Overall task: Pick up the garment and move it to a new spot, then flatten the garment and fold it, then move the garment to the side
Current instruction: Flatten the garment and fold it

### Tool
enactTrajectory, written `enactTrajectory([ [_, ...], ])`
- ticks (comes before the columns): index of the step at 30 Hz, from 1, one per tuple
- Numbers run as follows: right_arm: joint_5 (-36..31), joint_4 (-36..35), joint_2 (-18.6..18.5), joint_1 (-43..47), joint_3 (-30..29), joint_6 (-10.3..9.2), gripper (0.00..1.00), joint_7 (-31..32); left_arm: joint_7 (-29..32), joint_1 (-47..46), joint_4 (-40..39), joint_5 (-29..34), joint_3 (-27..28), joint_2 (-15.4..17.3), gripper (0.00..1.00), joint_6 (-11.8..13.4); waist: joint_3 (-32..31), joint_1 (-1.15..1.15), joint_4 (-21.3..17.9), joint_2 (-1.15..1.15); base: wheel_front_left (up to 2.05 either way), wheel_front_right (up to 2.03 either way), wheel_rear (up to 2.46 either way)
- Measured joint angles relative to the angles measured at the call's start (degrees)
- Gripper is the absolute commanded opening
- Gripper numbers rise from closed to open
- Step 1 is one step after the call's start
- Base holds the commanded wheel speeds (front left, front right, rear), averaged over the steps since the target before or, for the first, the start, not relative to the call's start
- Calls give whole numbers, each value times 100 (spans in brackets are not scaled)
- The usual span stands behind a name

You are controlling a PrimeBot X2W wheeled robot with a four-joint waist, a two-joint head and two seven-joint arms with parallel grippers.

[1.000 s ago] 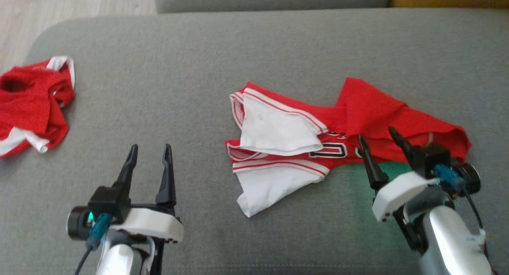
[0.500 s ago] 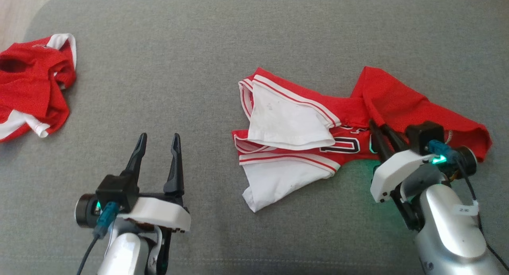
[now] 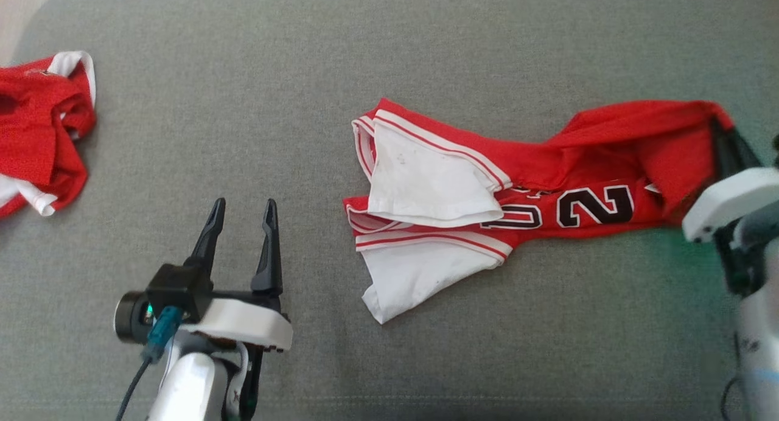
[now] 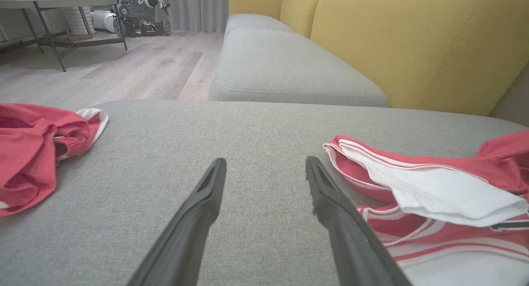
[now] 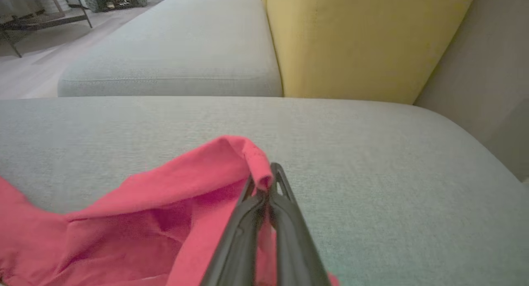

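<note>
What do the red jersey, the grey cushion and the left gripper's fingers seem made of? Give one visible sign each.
Red jersey: thin matte fabric, likely synthetic; it drapes and creases.
Grey cushion: matte woven upholstery; fine weave shows.
Left gripper's fingers: dark, probably moulded plastic; smooth, faint sheen.

free: grey cushion (image 3: 243,104) bare between jersey (image 3: 535,177) and red heap (image 3: 36,129) — wide lane | obstacle: yellow backrest (image 4: 413,42) behind
</note>
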Motion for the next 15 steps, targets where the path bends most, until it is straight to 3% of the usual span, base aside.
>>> enactTrajectory([
  [5,401,761,-321,-598,62,0,0,-99,0,-215,-4,53,-7,-11,100,-49,161,0,25,0,0,0,0],
  [11,509,1711,-728,-1337,586,1,0,-655,0,-347,-3,59,-21,-23,100,-55,352,0,63,0,0,0,0],
  [12,505,1883,-771,-1440,621,1,9,-735,0,-347,-4,60,-21,-23,100,-56,377,0,63,0,0,0,0],
  [14,508,2249,-858,-1635,701,1,100,-866,0,-355,-1,78,-23,-27,100,-56,429,0,54,0,0,0,0],
  [15,509,2421,-873,-1725,700,1,100,-946,0,-365,1,94,-26,-30,100,-58,451,0,44,0,0,0,0],
])
